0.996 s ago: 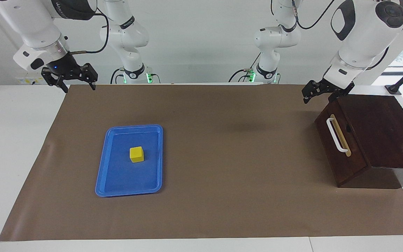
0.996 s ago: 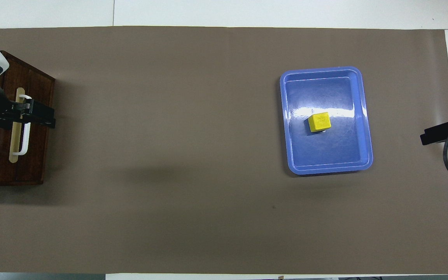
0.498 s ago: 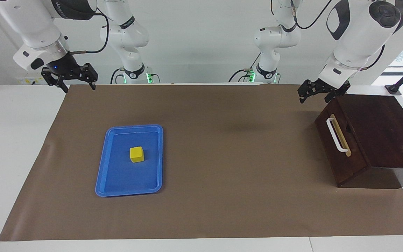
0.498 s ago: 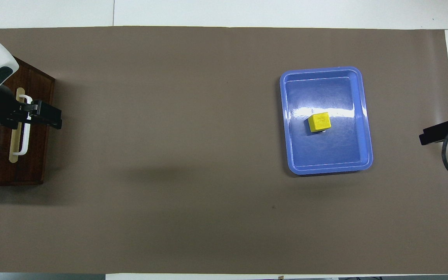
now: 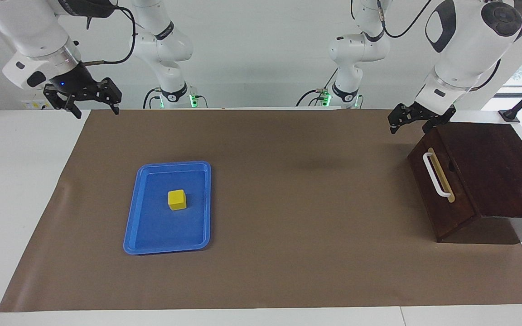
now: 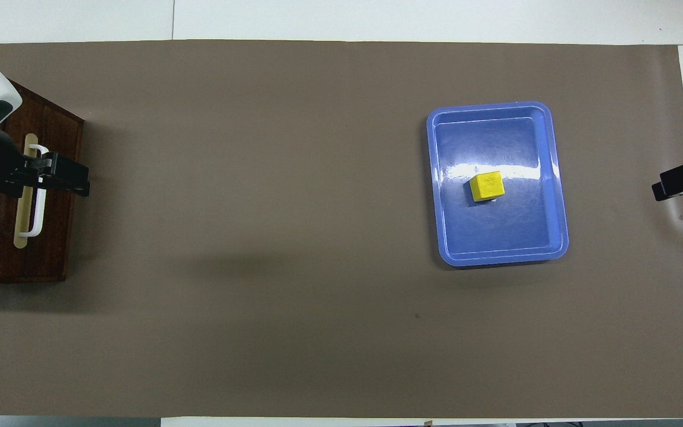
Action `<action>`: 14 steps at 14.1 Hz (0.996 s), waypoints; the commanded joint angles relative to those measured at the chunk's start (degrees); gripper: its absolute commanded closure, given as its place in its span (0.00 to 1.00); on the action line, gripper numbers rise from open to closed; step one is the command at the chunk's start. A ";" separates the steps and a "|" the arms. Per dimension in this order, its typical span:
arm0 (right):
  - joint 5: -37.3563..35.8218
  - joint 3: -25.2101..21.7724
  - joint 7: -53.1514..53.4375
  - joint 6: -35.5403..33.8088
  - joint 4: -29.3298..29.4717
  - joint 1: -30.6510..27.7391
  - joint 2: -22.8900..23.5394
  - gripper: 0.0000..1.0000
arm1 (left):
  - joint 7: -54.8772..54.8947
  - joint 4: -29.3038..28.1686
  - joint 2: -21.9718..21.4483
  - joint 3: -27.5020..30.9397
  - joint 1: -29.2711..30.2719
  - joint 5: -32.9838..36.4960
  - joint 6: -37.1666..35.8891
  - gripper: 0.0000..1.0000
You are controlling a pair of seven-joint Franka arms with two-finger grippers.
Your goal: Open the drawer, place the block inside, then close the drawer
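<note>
A: Where's the block (image 5: 177, 199) sitting?

B: In the blue tray (image 5: 136, 213), roughly in the middle of it and resting flat on the tray floor. The tray lies on the brown mat (image 5: 288, 217) toward the right arm's end of the table.

A: And the drawer (image 5: 440, 192)?

B: It's pushed fully into the dark wooden box (image 5: 492, 163) at the left arm's end of the table, well apart from the tray. Its front faces the middle of the table, with a white handle (image 5: 436, 174) running along a tan strip.

A: What about the left gripper (image 5: 409, 118)?

B: It hangs in the air over the mat, in front of the middle of the box's front and higher than the handle. From above it covers the upper part of the handle, but from across the table it looks clear of both the handle and the box. The jaws look spread apart, with nothing between them.

A: And the right gripper (image 5: 92, 103)?

B: It's raised over the edge of the mat at the right arm's end, about midway between the robots' side and the opposite side and well apart from the tray. Its jaws are wide apart and hold nothing
</note>
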 commanded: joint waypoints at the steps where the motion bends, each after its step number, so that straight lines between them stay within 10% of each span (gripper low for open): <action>1: -0.29 0.69 -0.08 3.95 -3.82 -0.47 -1.97 0.00 | 0.50 -1.88 -1.54 0.26 0.22 -0.66 0.43 0.00; 14: -0.47 0.69 -0.34 6.42 -4.63 -1.16 -1.18 0.00 | 2.09 -18.56 -2.95 0.43 -1.98 11.88 22.03 0.00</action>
